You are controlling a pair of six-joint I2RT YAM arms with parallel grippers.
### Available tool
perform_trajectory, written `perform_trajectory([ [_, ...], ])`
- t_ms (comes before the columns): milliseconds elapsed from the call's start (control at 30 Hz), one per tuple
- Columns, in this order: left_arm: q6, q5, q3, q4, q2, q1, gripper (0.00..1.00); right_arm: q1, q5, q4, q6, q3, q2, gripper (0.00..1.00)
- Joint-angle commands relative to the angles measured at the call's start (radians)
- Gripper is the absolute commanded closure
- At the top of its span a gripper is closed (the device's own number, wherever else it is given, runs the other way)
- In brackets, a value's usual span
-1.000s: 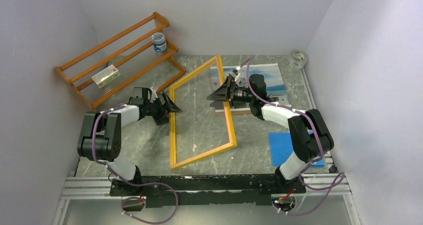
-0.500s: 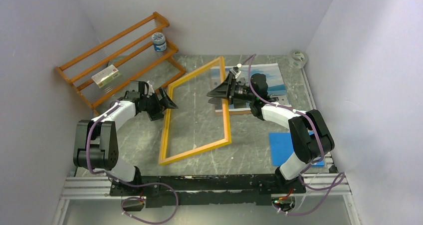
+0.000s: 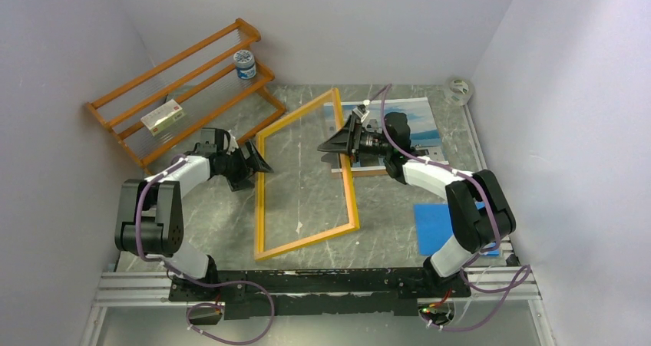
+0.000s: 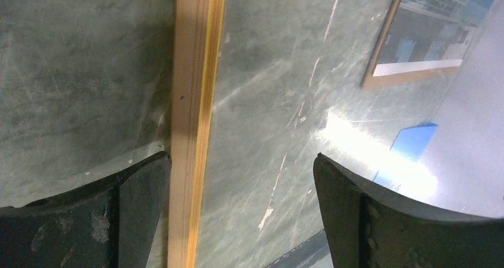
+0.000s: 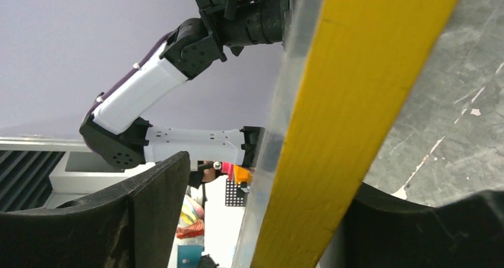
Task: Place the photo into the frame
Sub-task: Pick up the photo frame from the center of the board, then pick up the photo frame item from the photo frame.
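Straddling the right rail of the frame (image 3: pixel 259 208), the right gripper (image 3: pixel 333 146) is set to prop it tilted; clamping cannot be confirmed. The left rail is bracketed by the wide-spread left gripper (image 3: pixel 259 160).

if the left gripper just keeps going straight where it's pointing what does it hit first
Most likely the frame: its wooden side rail lies in the gap of the open left gripper, off to one side. Beyond it only the table shows, though depth is hard to judge here.
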Motion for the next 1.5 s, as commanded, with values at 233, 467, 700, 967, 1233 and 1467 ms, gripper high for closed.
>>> perform_trajectory([
  [233,0.009,-0.031,0.032,-0.048,0.036,-0.002,0.06,0.006,0.066,-0.215,-0.148,0.115,-0.073,0.16],
  [467,0.05,-0.265,0.132,-0.262,-0.012,0.0,0.06,-0.008,0.083,-0.273,-0.13,0.153,-0.101,0.14],
  [700,0.053,-0.243,0.202,-0.282,-0.114,0.0,0.06,-0.007,0.068,-0.199,-0.004,0.174,-0.099,0.19],
  [967,0.031,0.123,0.264,-0.109,-0.217,-0.029,0.06,-0.006,0.071,-0.119,0.12,0.186,-0.09,0.21],
  [1233,0.003,0.127,0.383,-0.09,-0.221,-0.174,0.06,-0.003,0.109,-0.065,0.245,0.173,-0.087,0.15],
  [1467,-0.038,0.02,0.442,-0.086,-0.23,-0.323,0.06,0.005,0.165,-0.018,0.382,0.138,-0.087,0.14],
])
